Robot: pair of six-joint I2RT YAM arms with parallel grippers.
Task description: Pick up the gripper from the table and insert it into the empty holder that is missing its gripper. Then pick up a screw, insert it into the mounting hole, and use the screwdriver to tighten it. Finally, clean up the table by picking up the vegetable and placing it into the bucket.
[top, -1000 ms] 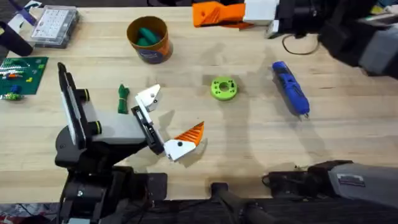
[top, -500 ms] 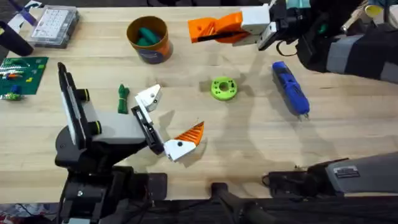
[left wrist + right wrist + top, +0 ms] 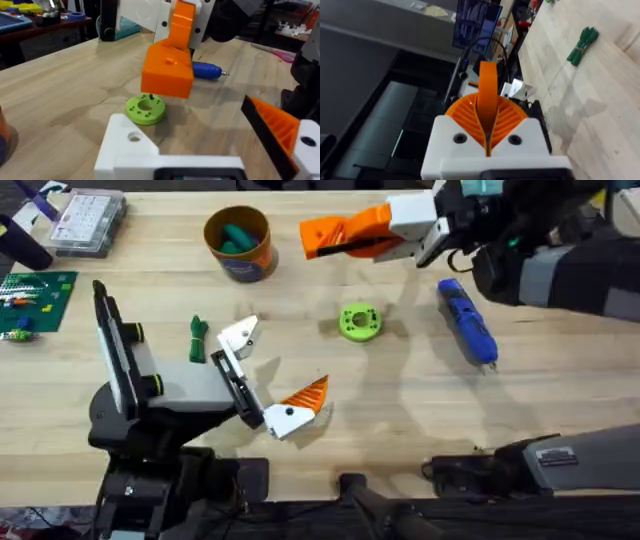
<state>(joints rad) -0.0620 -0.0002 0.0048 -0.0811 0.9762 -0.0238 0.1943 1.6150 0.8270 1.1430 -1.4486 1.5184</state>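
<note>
Orange finger [image 3: 335, 232] is what my right hand [image 3: 345, 242] carries: both pads are pressed shut on the gripper, which stands out between them in my right wrist view, and the whole load hangs above the worktop [image 3: 400, 400], apart from it, beyond the lime-green disc [image 3: 360, 321] as seen from my bases.

The empty holder [image 3: 238, 336] is the landmark that matters. It tips one jaw of my left hand [image 3: 275, 375], whose other jaw bears an orange finger [image 3: 305, 393]; those jaws stand apart with nothing between them. From the holder, the gripper lies across the disc and farther out, toward my right arm's side. Its long axis runs roughly crosswise over the worktop, blunt mounting end aimed toward the bucket [image 3: 239, 242].

My judgement: the right hand must bring it back past the disc and turn its orange base toward the holder's hole.

The vegetable [image 3: 197, 338] lies just beside the holder; the screwdriver [image 3: 467, 321] well apart from it.
</note>
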